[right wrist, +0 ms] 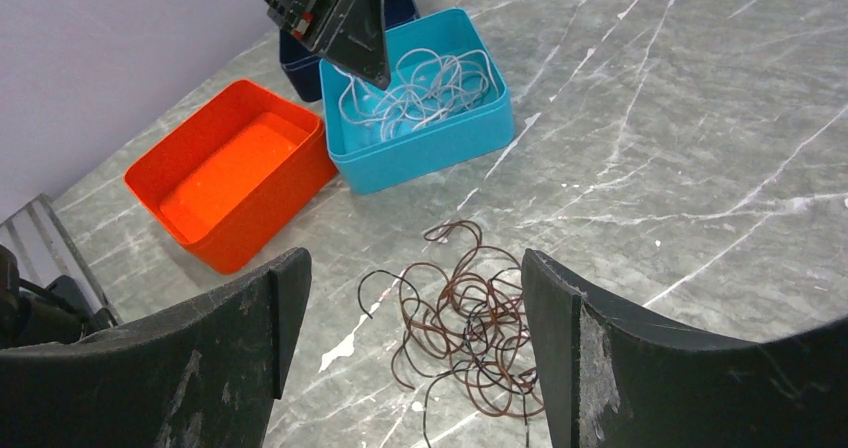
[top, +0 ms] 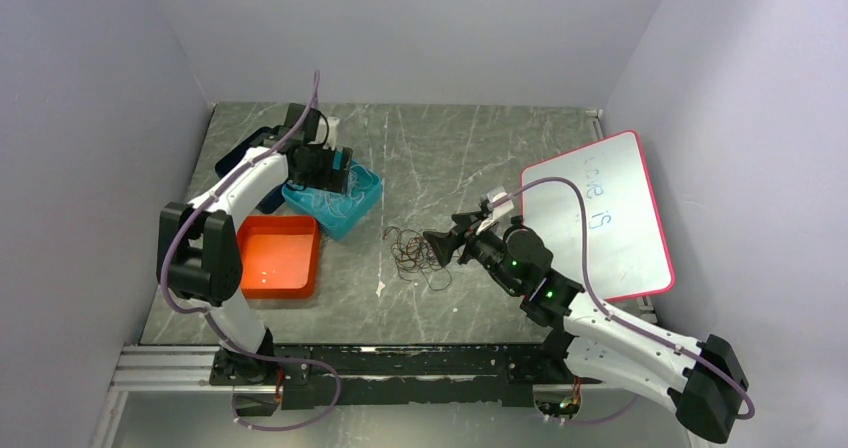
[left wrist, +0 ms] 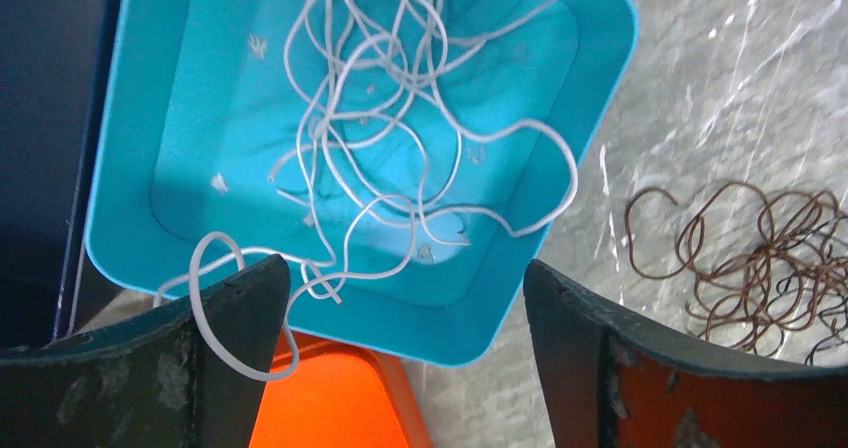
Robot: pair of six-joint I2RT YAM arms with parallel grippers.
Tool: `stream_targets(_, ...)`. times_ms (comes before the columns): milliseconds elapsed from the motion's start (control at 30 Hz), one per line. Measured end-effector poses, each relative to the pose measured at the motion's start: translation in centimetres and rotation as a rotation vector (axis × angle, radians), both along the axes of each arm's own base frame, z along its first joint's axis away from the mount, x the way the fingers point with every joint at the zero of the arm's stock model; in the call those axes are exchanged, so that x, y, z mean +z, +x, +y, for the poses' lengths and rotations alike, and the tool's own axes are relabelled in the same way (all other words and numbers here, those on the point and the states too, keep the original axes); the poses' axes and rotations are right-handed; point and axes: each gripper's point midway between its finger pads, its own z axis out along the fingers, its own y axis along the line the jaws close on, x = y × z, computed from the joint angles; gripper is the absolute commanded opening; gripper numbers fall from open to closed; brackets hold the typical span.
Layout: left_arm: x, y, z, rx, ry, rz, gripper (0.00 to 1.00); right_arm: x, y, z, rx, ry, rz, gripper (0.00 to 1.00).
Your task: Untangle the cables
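The dark cables (right wrist: 470, 318) lie lower centre, straight ahead of my right jaws, which stand apart. Left jaws, apart too, hang over the blue bin (left wrist: 190, 98).

Left arm (top: 245, 178) hides most of the navy bin (top: 232, 156); the right gripper (top: 437, 250) covers part of the cables (top: 405, 248).

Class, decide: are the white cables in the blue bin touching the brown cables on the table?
Apart. The right wrist view shows bare table between the white cables in the blue bin and the brown cables.
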Motion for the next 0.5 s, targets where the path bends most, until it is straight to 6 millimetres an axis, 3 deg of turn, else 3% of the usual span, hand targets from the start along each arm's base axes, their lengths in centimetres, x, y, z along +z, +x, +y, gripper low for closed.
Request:
stream_targets(300,-1.5,-2.8,1.0,0.009,0.039,0.089,0.91,-0.2,0.1,0.1,0.002,-0.003,0.004,0.80)
stream_targets(500,1.1,-2.9,2.0,0.035,0.061,0.013,0.94,-0.2,0.2,0.3,0.004,0.001,0.004,0.80)
